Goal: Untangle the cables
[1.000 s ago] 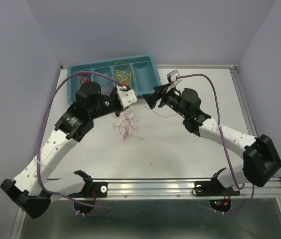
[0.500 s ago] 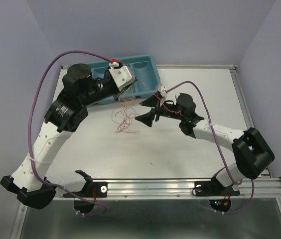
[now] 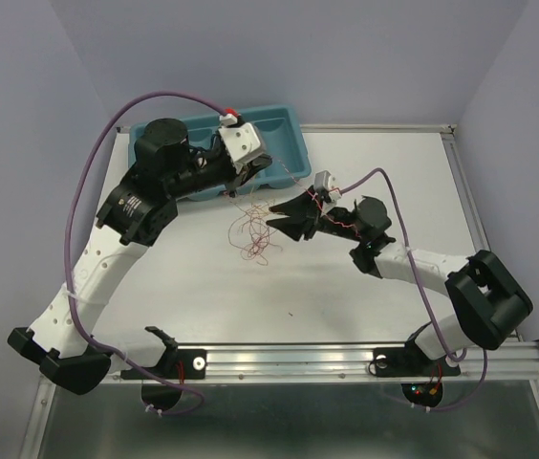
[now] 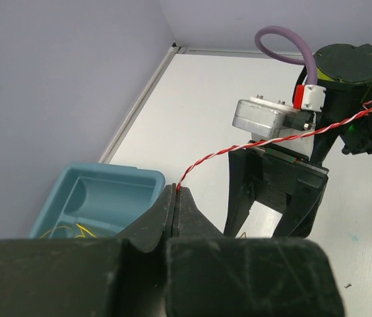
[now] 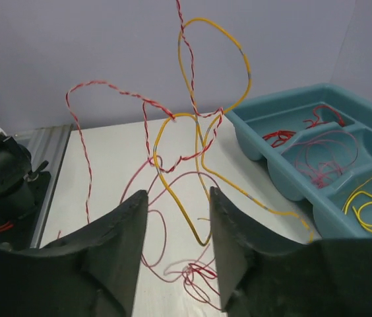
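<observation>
The cables are a loose tangle of thin red, pink and yellow wires on the white table between the two grippers. My left gripper is raised beside the tray and shut on a red-and-white twisted wire. That wire leaves the pinched tips and runs right, past the right gripper's body. My right gripper is open, right of the tangle. In the right wrist view its gripper frames a hanging yellow loop and red twisted wire, gripping neither.
A teal divided tray stands at the back left, partly hidden by the left arm. Its compartments hold red, pink and yellow wires. Thick purple arm cords arc above both arms. A metal rail runs along the near edge.
My left gripper has risen a little beside the tray, drawing the twisted wire up. My right gripper has swung left and down toward the tangle, its jaws open.
</observation>
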Robot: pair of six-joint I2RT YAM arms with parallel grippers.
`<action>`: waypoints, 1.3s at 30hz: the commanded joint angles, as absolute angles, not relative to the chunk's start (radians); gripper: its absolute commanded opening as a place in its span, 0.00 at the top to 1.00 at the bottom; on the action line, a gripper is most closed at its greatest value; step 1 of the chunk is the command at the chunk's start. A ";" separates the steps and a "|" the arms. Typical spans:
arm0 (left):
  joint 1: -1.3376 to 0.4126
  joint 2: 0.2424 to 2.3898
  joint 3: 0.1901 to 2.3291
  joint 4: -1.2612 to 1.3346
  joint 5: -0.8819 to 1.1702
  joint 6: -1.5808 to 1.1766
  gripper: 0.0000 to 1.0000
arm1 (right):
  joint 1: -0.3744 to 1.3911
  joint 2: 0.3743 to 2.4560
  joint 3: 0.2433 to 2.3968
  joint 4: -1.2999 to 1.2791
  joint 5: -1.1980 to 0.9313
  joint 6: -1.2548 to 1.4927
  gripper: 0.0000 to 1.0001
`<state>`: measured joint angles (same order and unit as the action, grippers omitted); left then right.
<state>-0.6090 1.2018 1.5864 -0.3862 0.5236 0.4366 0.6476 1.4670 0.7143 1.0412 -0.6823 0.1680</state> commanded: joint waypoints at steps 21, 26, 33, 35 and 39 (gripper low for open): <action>-0.612 0.902 1.552 -0.267 -0.147 0.374 1.00 | 0.568 1.356 0.695 0.887 0.219 0.271 0.99; -0.612 0.824 1.494 -0.155 -0.515 0.488 1.00 | 0.488 1.298 0.710 0.649 0.489 0.334 0.99; -0.612 0.750 1.508 -0.127 -0.652 0.594 1.00 | 0.367 1.111 0.631 0.499 0.551 0.433 0.99; -0.612 0.750 1.528 -0.147 -0.641 0.584 1.00 | 0.364 1.057 0.624 0.471 0.548 0.434 0.99; -0.612 0.770 1.537 -0.239 -0.546 0.536 1.00 | 0.364 1.003 0.627 0.472 0.436 0.420 0.99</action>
<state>-0.6098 0.7540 1.5112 -0.2024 -0.5819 0.5526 0.3614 1.0336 0.6491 0.5030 0.4812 0.4080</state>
